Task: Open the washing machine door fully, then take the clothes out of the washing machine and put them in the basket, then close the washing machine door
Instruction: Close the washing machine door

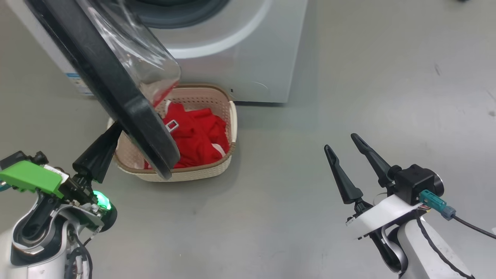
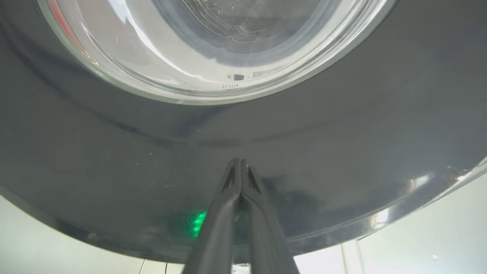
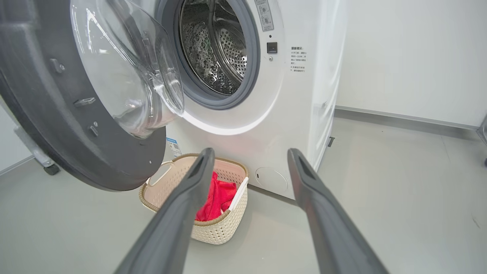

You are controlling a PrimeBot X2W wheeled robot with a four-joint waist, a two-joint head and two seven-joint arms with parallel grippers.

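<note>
nearest, low on the left: left gripper (image 2: pixel 240 167), two long dark fingers pressed together with nothing between them, tips up against the glossy black rim of the large round washing machine door (image 2: pixel 342 152). right gripper (image 1: pixel 341 142) spread wide, empty, over bare grey floor (image 1: pixel 348 77), well apart from everything.

past them: small cream perforated plastic basket (image 1: pixel 231 116) on the floor, just before the machine's front. bright red soft clothes (image 1: pixel 197 135) with white trim heaped inside it. door partly open, lower edge hanging over the basket's left side.

behind: big white front-loading washing machine (image 3: pixel 304 95), dimpled steel drum (image 3: pixel 217 49) exposed.
</note>
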